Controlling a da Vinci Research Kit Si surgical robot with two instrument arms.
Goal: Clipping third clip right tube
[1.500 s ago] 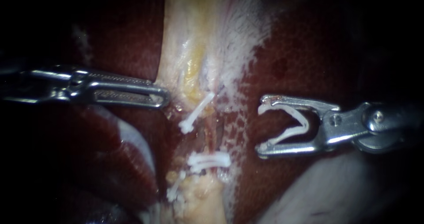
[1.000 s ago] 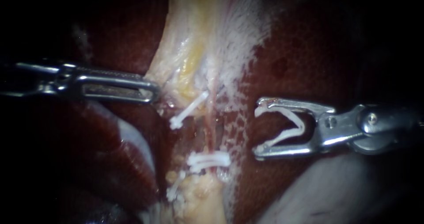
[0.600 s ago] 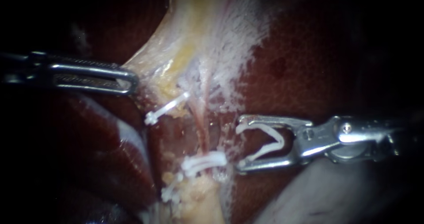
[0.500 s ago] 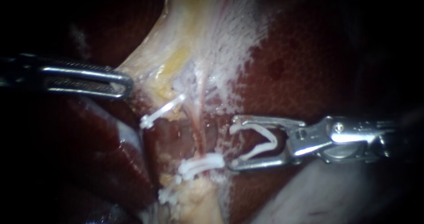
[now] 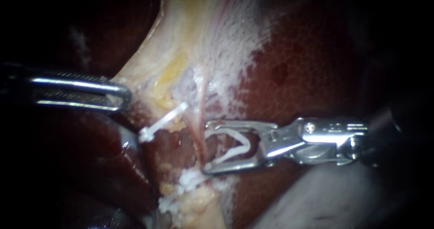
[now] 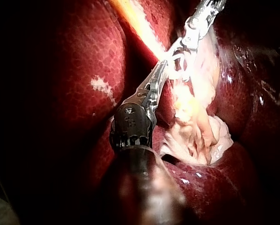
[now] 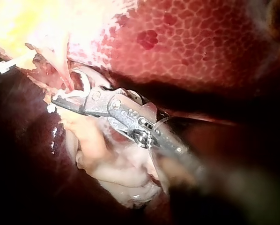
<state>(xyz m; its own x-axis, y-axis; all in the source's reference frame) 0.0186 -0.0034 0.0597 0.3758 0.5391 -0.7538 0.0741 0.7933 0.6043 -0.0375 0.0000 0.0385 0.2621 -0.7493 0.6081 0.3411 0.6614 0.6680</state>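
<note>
**Open hand with loaded clip at the right tube**

Right instrument [image 5: 205, 147]: in from the right, lying almost level over the dark red liver [image 5: 307, 66]. Hand spread wide apart, yet holding a white loaded clip [image 5: 242, 141], bent like a V, one leg against each jaw, open end to the left.

Right tube [image 5: 200, 120]: thin and pink, running from far to near over the pale tissue [image 5: 190, 39], just at the tips of this hand and across its mouth. Already between the tips or only in front of them: cannot tell.

Near clips [image 5: 192, 179]: white, a small bunch across the same tube, just beside the near jaw tip. Further near and a little left, more white clip pieces [image 5: 169, 205] on yellowish fatty tissue.

Slanted clip [image 5: 162, 120]: white, left of the tube, apart from both instruments.

Left instrument [image 5: 120, 92]: in from the left, hand together and clamped on the left edge of the pale tissue, with this edge stretched to a point towards the left. Well apart from the right instrument, with the slanted clip and the tube between the two.

In the right wrist view, tips of the right instrument against a pale strand, with the liver lobe on its far side.
</note>
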